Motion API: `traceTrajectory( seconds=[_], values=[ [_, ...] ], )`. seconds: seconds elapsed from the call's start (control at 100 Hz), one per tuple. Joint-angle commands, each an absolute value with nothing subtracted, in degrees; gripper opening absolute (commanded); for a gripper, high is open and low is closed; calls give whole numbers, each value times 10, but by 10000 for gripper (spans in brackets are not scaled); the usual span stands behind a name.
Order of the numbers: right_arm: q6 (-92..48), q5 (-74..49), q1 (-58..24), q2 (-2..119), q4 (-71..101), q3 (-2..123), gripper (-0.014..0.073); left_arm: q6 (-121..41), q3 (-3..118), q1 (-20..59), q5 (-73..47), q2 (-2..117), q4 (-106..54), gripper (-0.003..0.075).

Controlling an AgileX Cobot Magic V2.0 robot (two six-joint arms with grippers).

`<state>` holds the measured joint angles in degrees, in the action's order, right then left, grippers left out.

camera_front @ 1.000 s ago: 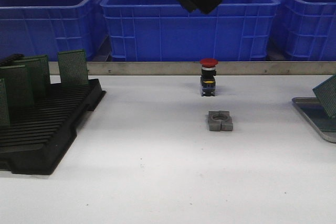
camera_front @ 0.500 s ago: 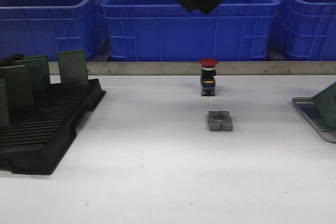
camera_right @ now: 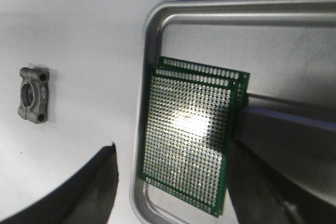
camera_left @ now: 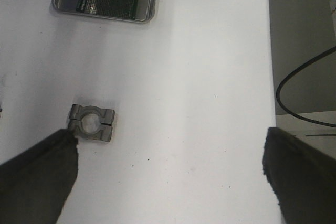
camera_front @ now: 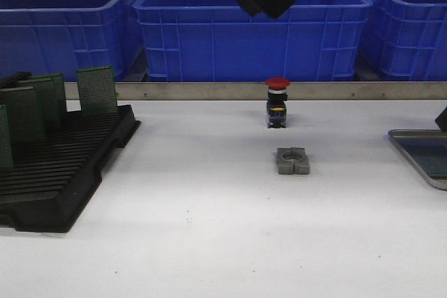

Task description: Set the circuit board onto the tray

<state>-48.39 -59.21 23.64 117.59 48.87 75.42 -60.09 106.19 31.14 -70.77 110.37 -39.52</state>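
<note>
Two green circuit boards [camera_right: 189, 145] lie flat and stacked in the tray [camera_right: 152, 35], the upper one slightly askew over the lower, against the tray's rim. The right gripper [camera_right: 173, 192] hangs just above them with its fingers [camera_right: 68, 198] spread wide to either side, holding nothing. The left gripper [camera_left: 168, 177] hovers high over the white table [camera_front: 209, 242], its fingers [camera_left: 37, 177] also far apart and empty. Near the table's middle sits a small grey metal clamp block [camera_front: 292, 160], and beyond it a red push button [camera_front: 277, 102] stands upright. On the left, a black slotted rack [camera_front: 63, 165] holds more green boards [camera_front: 96, 90] upright. Farthest back, blue bins [camera_front: 251, 33] stand behind a metal rail [camera_front: 209, 91].
</note>
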Motion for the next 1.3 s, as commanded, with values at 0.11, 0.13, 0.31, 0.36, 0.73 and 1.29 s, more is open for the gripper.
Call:
traceTrajectory(
  seconds=[0.11,0.13,0.31,0.36,0.73,1.29],
  values=[
    [-485,-608,241,1140,515,770,489,-594,1076,314,-732,1070,-428,653],
    [-485,-608,241,1138,515,770,489,-594,1076,314,-732,1070,-428,653],
    [-485,-608,233,1107,515,770,489,-587,1076,314,-732,1070,-429,652],
    [-485,-607,230,1095,515,770,489,-586,1076,313,-732,1068,-429,652],
    [-485,-579,178,969,510,770,489,-504,1076,291,-655,985,-373,652],
    [-485,-445,111,743,483,697,489,-369,923,100,-496,786,-308,652]
  ],
)
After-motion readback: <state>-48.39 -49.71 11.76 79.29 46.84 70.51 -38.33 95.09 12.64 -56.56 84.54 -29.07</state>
